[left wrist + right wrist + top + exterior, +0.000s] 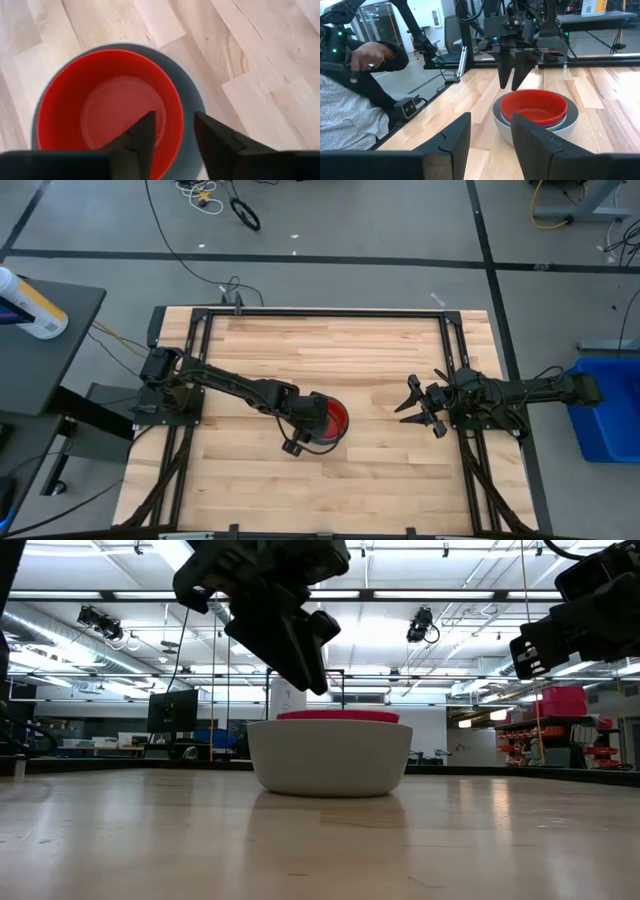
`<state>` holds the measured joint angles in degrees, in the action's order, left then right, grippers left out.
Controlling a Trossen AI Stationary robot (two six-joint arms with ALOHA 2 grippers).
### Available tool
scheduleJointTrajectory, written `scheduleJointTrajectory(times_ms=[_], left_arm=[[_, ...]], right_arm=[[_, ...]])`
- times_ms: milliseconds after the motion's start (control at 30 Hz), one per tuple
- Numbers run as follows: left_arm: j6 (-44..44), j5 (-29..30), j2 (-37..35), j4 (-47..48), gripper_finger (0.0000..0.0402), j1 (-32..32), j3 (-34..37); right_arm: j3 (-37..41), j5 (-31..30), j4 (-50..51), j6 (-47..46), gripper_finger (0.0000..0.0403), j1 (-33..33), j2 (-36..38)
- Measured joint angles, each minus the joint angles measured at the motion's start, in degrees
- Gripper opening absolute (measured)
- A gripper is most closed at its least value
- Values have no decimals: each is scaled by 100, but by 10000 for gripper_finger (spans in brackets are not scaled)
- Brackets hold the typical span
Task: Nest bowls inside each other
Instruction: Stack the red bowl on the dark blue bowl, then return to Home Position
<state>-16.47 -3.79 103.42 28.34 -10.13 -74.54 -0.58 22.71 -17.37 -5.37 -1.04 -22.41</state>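
- You are looking at one stack of bowls sitting near the middle of the counter [380,350]: the red bowl [534,106] is nesting on top, inside the grey bowl [570,120].
- From the right wrist view you are also seeing thin yellow and blue rims between red and grey; the high view is showing only a sliver of red beside the left arm, and the low view only the grey wall with a red rim above it.
- Your left tool [513,80] is hanging just above the stack's rim, on the side away from the right arm; its fingers are standing slightly apart and gripping nothing, with the bowl showing in the gap in the left wrist view.
- Your right tool [418,406] is waiting well apart from the stack, fingers spread and empty.
- Only the right wrist view is showing a person's hand [367,56] beyond the counter's edge.
- You are not getting any readable writing in these views.
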Motion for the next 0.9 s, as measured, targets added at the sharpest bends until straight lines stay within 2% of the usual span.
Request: scheduleJointTrajectory(times_ms=[267, 533, 667, 800, 900], left_arm=[[113, 292, 0, -51, 218, 61, 2], [-41, 407, -385, -91, 243, 87, 114], [71, 450, -1061, -124, 237, 165, 421], [134, 581, -2188, -423, 230, 235, 1037], [218, 603, -3179, -690, 228, 312, 1625]], right_arm=[[0, 1, 0, 0, 168, 0, 1], [0, 47, 35, -20, 183, 0, 2], [0, 626, -201, 140, 192, 0, 31], [0, 1228, -560, 199, 200, 0, 121], [-3, 1361, -561, 200, 205, -1, 258]])
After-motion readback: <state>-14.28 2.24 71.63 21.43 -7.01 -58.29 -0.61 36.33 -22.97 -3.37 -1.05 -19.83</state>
